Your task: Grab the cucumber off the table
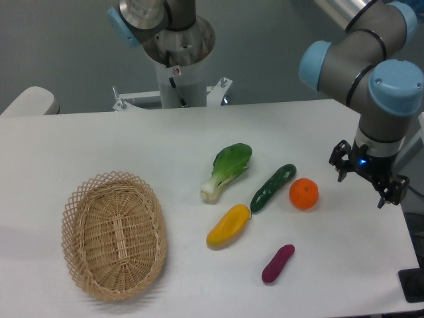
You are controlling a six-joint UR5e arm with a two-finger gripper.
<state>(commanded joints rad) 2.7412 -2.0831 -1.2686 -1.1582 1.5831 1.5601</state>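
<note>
1. The cucumber [273, 187] lies flat on the white table [132, 139], right of centre, set on a diagonal with its upper end pointing toward the far right and its lower end pointing down toward me.
2. It is crowded. Its lower tip looks to be touching, or all but touching, the upper end of the yellow vegetable [228, 226]. The orange [304, 193] sits just beside its right flank, and the bok choy [226, 169] lies near on the left.
3. The purple vegetable [277, 263] and the wicker basket [114, 234] are well apart from it.
4. The pincer [368, 180] hangs over the right part of the table, beyond the orange, holding nothing. Its fingers stand spread apart, fairly wide.
5. How it will handle, as I judge it: light, stiff enough not to sag, but glossy skinned and round, so it may roll or slip out of a shallow pinch.
6. Where to take it: across the middle of its length, fingers closing on the two long sides, square to its diagonal. The middle is the thickest and best balanced part.
7. The worry is room. A finger coming down on the right side could nudge the orange, which would roll freely.
</note>
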